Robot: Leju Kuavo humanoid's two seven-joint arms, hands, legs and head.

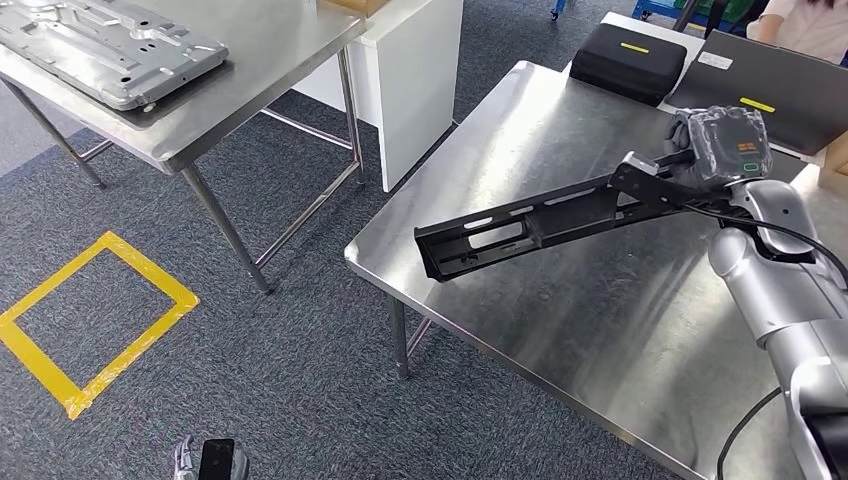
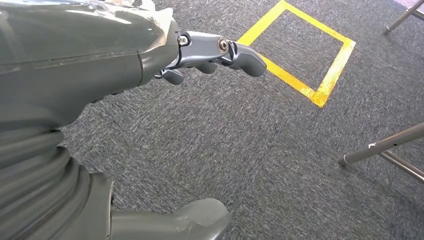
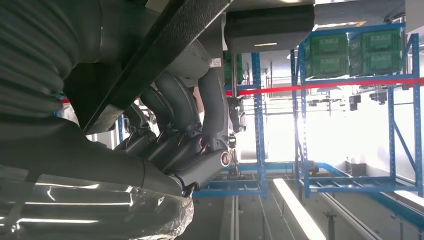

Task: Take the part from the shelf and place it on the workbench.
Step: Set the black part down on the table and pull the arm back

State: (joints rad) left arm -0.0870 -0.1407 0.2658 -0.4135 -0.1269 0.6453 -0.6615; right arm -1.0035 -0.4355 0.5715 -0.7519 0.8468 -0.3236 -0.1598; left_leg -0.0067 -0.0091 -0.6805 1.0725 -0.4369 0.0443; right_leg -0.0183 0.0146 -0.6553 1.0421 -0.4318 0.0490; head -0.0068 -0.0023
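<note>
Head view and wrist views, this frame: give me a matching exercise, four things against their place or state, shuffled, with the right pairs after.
Things:
1. black part
2. left hand
3. flat grey metal panel
4. black case

Places or states:
A. lies on the far left table
B. hangs over the carpet, holding nothing
C. held by the right hand over the workbench
D. sits at the workbench's far edge

Pairs: 1-C, 2-B, 3-A, 4-D

Right hand (image 1: 722, 146) holds black part (image 1: 540, 224) over workbench (image 1: 600, 330).
</note>
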